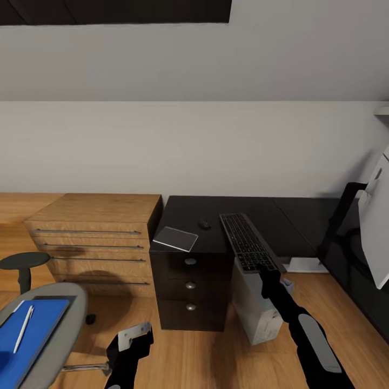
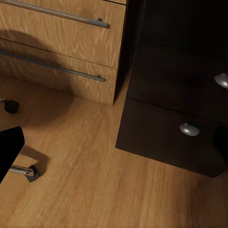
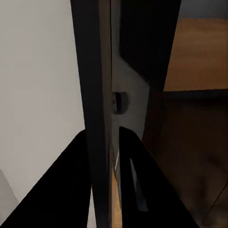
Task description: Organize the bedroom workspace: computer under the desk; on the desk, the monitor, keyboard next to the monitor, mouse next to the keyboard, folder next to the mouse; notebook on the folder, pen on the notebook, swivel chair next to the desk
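Right hand clamped the keyboard's near end at the black bench's front edge.

The right hand (image 1: pixel 268 276) gripped the slim black-keyed keyboard (image 1: pixel 247 241), its fingers (image 3: pixel 135 185) either side of the thin edge; the keyboard was held up above the black L-shaped bench (image 1: pixel 216 221), overhanging the front edge. Beside it sat the small dark oval mouse (image 1: pixel 204 225) and the thin grey notebook (image 1: pixel 175 238). Below stood the light-grey computer tower (image 1: pixel 259 313). The left hand (image 1: pixel 135 336) hung low; whether wide or narrow, I cannot tell. On the grey swivel chair (image 1: pixel 67 316) lay the bright-blue folder (image 1: pixel 38 329) with the white pen (image 1: pixel 23 328).
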Controlling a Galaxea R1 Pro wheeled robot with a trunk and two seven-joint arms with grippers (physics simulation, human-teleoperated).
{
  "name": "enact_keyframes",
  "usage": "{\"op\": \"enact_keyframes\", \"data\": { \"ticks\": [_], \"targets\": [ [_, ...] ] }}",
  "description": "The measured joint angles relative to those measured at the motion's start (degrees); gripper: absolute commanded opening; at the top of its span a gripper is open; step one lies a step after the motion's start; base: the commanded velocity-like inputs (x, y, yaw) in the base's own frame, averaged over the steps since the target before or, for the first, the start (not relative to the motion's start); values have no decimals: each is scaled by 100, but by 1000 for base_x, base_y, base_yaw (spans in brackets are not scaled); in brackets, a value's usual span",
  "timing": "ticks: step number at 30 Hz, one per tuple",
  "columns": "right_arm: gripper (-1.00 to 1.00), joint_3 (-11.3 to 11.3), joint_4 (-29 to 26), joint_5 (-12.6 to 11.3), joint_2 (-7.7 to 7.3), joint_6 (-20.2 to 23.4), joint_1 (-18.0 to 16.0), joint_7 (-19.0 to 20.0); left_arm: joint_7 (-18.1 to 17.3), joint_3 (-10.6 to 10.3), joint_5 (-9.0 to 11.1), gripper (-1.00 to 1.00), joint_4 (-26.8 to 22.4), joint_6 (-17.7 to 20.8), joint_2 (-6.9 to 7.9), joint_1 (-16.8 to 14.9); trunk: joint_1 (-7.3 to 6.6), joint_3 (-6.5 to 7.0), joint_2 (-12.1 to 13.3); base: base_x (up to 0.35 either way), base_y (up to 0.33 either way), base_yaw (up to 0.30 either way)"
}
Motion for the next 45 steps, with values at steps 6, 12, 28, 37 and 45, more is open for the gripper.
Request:
{"op": "enact_keyframes", "data": {
  "ticks": [6, 12, 28, 37, 45],
  "targets": [
    [-100, 9, -69, -12, 14, -23, 2, 8, 0, -2, 0, 100, 1, 0, -2, -1, 132, -108, -240, 0, 0, 0],
    [-100, 8, 11, 0, 19, -41, 1, 187, 0, -2, -1, 100, 1, 0, -1, 0, 220, -180, -402, 0, 0, 0],
    [-100, -11, -134, -26, 20, 5, 1, -17, 2, -2, -1, 100, 8, 4, 3, 0, 220, -180, -403, 0, 0, 0],
    [-100, -10, -149, -30, 12, 17, 1, -40, 3, -2, -7, 100, 11, 0, 8, 0, 218, -180, -403, 165, 0, 0],
    [-100, -10, -176, -23, 19, 8, 1, -76, 0, -2, -10, 100, 16, 3, 9, 0, 219, -180, -403, 87, 0, 0]
  ]
}}
